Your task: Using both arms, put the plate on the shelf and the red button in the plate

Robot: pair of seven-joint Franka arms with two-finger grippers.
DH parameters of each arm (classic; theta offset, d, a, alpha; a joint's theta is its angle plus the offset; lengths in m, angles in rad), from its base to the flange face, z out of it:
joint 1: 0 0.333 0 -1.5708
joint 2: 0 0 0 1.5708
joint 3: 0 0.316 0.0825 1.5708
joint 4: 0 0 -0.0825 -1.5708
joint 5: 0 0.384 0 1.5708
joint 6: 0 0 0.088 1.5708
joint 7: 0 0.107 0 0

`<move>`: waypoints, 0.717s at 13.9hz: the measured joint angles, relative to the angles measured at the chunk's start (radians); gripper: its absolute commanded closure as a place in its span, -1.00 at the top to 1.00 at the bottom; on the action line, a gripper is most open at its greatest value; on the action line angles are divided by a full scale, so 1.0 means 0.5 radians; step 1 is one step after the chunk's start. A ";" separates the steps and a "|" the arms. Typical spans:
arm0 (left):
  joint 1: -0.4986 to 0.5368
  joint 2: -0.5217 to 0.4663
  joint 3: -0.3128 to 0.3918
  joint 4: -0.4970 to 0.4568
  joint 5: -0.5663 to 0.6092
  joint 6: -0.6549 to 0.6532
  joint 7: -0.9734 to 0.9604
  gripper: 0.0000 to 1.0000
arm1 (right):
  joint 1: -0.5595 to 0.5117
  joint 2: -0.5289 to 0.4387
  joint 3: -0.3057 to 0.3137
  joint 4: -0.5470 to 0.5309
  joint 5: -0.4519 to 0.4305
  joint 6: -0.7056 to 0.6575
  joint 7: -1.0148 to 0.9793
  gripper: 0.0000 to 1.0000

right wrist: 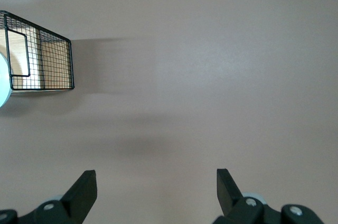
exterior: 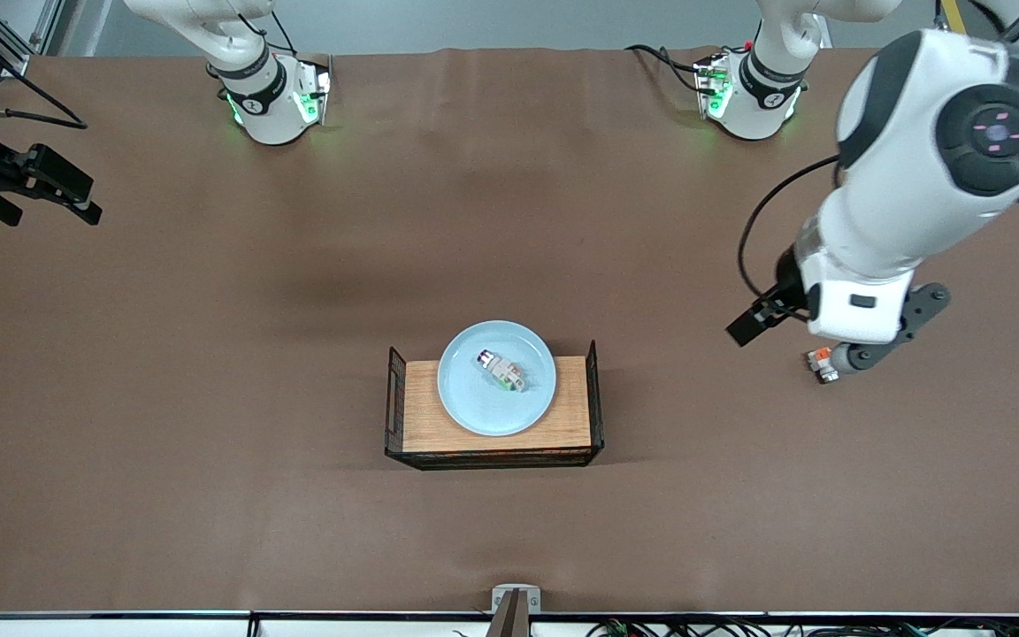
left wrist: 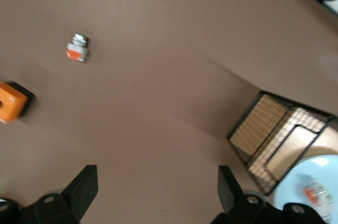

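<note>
Wooden tray [exterior: 439,425] sits nearest the camera, mid counter [exterior: 209,495]. Plate [exterior: 474,402] lies on tray, red button [exterior: 501,370] lies on plate. Placement looks done. Left gripper [left wrist: 157,195] hangs over bare counter toward left arm's end, jaws wide apart, holding nothing; small orange-topped piece [exterior: 820,358] just beside it, orange box [left wrist: 9,102] near. Right gripper [right wrist: 156,192] waits over bare counter at right arm's end, jaws wide, empty. Plate probably stiff, slippery, breakable: pinch the rim. Button light, tiny: grip across its long sides.

No text, label or number can be read anywhere.
</note>
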 measured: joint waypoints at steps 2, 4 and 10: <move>0.091 -0.045 0.001 0.000 -0.011 -0.111 0.324 1.00 | 0.000 0.000 -0.001 0.000 0.000 0.000 -0.001 1.00; 0.176 -0.080 0.002 -0.001 -0.050 -0.205 0.524 1.00 | -0.001 0.000 -0.005 0.000 -0.001 0.000 -0.004 1.00; 0.160 -0.106 -0.095 -0.003 0.094 -0.186 0.961 1.00 | -0.003 0.000 -0.010 0.000 -0.001 -0.014 -0.011 1.00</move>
